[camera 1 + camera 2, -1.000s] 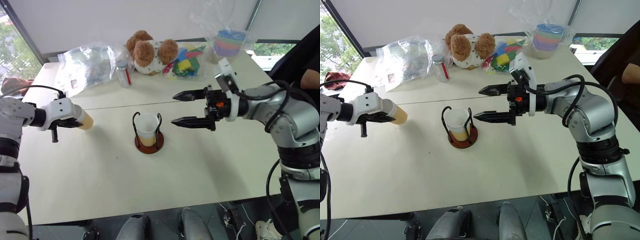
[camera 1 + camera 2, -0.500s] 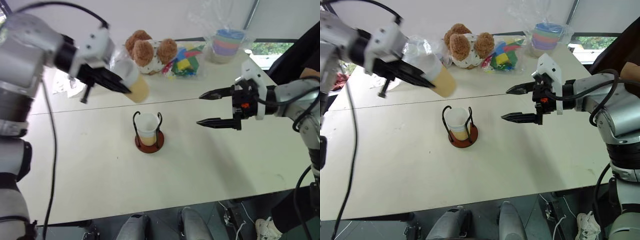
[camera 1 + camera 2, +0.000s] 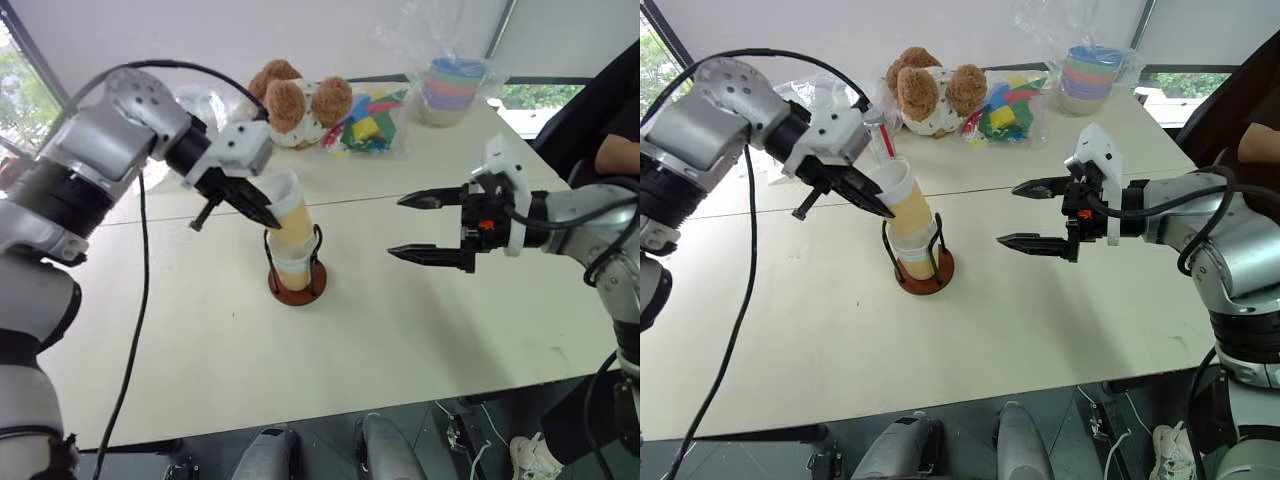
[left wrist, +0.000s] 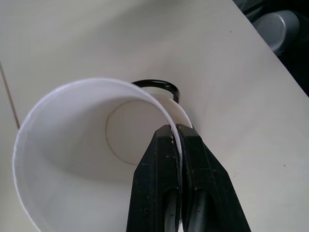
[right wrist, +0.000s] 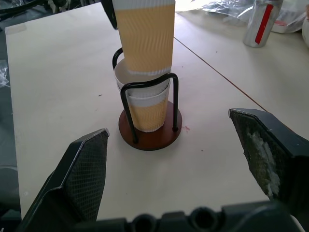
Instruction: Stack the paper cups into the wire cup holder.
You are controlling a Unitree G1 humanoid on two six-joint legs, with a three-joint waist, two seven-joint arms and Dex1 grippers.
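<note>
Nesting step in hand. Left pincer (image 3: 262, 215) pinching rim of tilted paper cup (image 3: 285, 217), its base entering cups (image 5: 145, 113) already in wire cup holder (image 3: 297, 272) at surface (image 3: 400, 330) centre. Right pincer (image 3: 417, 226) spread, at three o'clock. Next: straighten, press down, release.

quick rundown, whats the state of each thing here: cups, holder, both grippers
held paper cup: upright, tilted a little, its bottom entering the cups already in the holder
cups in the holder: nested, upright
wire cup holder: standing on the table, cups inside its loops
left gripper: shut on the held cup's rim, one finger inside, one outside
right gripper: open, empty, off to the holder's side
</note>
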